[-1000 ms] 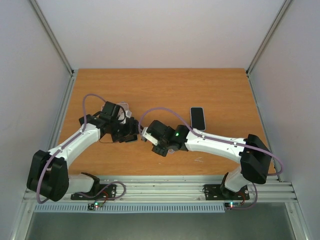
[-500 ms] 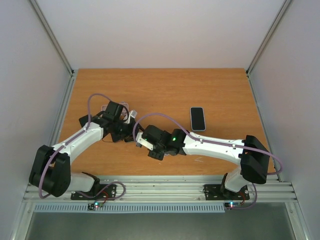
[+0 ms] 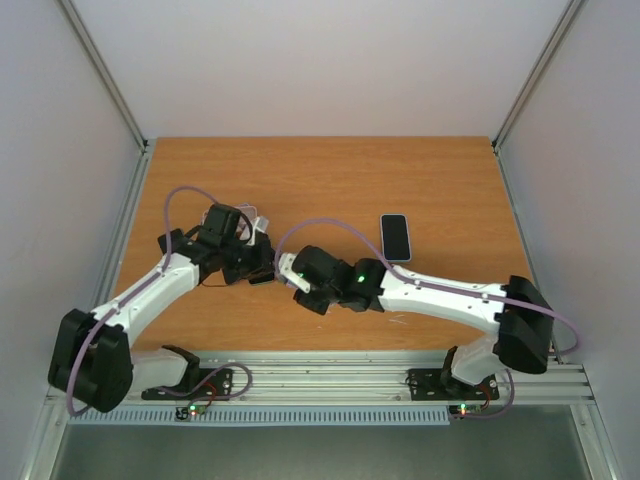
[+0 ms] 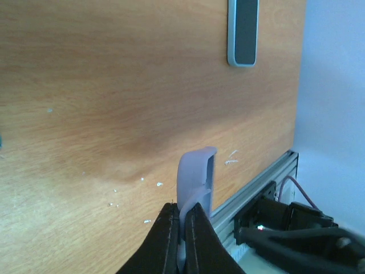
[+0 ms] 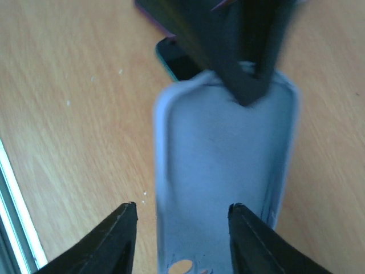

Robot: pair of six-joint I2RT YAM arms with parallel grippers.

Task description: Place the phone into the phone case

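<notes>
The lilac phone case (image 4: 197, 177) stands on edge, pinched by one wall between my left gripper's (image 4: 182, 206) shut fingers. In the right wrist view its open inside (image 5: 222, 165) faces the camera, the left fingers (image 5: 245, 74) clamping its far end. My right gripper (image 5: 183, 210) is open, one fingertip outside the case's side wall, the other over its open inside, and neither touching it. From above, the two grippers, left (image 3: 262, 262) and right (image 3: 287, 268), meet at the table's middle left. The phone (image 3: 396, 237) lies flat, screen up, to their right, also in the left wrist view (image 4: 242, 31).
A dark flat slab with a teal rim (image 5: 174, 57) lies on the wooden table (image 3: 330, 180) under the case's far end. The aluminium rail (image 3: 330, 372) runs along the near edge. Grey walls close the sides and the back.
My left gripper has shut on the case's wall. My right gripper, shut a second ago, has opened and let go of the case, and its wrist has shifted slightly.
</notes>
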